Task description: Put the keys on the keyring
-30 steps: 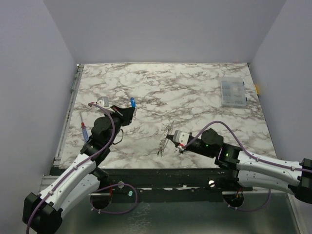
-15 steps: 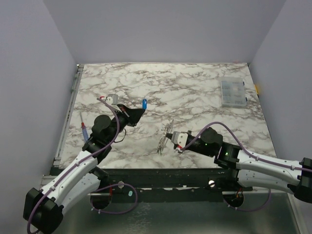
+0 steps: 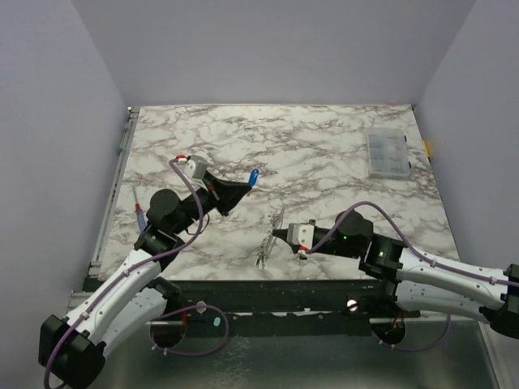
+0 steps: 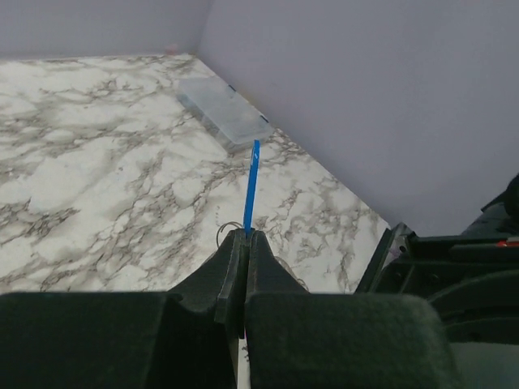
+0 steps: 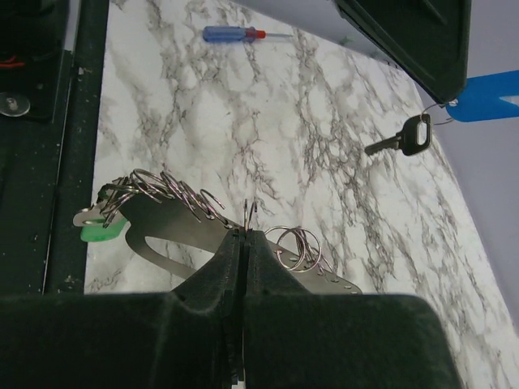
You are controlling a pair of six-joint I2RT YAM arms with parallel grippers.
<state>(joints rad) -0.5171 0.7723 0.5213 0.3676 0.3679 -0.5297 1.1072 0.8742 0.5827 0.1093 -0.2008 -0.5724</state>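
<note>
My left gripper hangs above the table's middle left, shut on a blue key tag. In the left wrist view that blue key tag sticks out edge-on past the closed tips of the left gripper. From the right wrist I see the blue key tag at the upper right, with a black-headed key dangling from a small ring below it. My right gripper is shut on the keyring. Its tips pinch a small ring on the silvery keyring, which carries several rings and a green key.
A red-and-blue screwdriver lies near the table's left edge, also seen as the screwdriver from the right wrist. A clear compartment box sits at the far right; the left wrist view shows that box by the wall.
My left gripper has swung right and up with the blue key tag, closer to the right gripper. The right gripper has drawn the keyring slightly toward the near edge.
</note>
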